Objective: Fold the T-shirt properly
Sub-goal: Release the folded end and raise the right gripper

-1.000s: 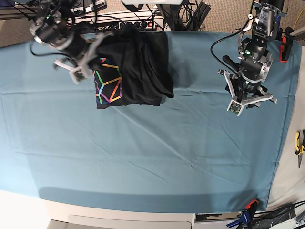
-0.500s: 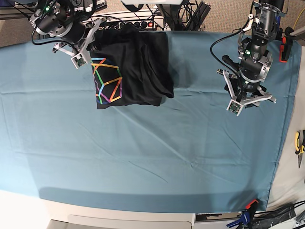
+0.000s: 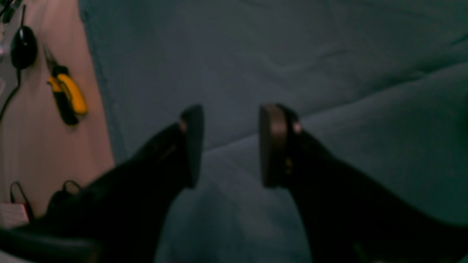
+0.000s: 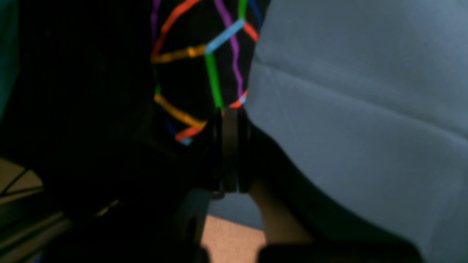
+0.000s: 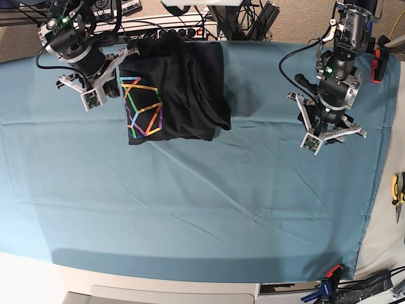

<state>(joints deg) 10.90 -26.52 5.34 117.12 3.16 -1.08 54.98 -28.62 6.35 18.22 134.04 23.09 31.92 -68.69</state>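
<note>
The black T-shirt (image 5: 183,88) lies folded at the back left of the teal cloth, its rainbow line print (image 5: 144,107) facing up on its left part. My right gripper (image 5: 114,88) is at the shirt's left edge, by the print. In the right wrist view its fingers (image 4: 229,146) are pressed together, with the tips at the border of the printed T-shirt (image 4: 197,73). I cannot see fabric between them. My left gripper (image 5: 330,134) hovers far to the right over bare cloth. It is open, and the left gripper (image 3: 230,146) has nothing between its pads.
The teal table cloth (image 5: 190,209) covers the table and is lightly wrinkled. Yellow-handled pliers (image 5: 397,193) lie off the cloth's right edge; the pliers (image 3: 67,95) also show by the left wrist. A power strip and cables (image 5: 177,28) run behind the shirt. A clamp (image 5: 329,278) holds the front right corner.
My right arm shifted slightly sideways by the shirt's left edge. The shirt's shape is unchanged, and the left arm has stayed still.
</note>
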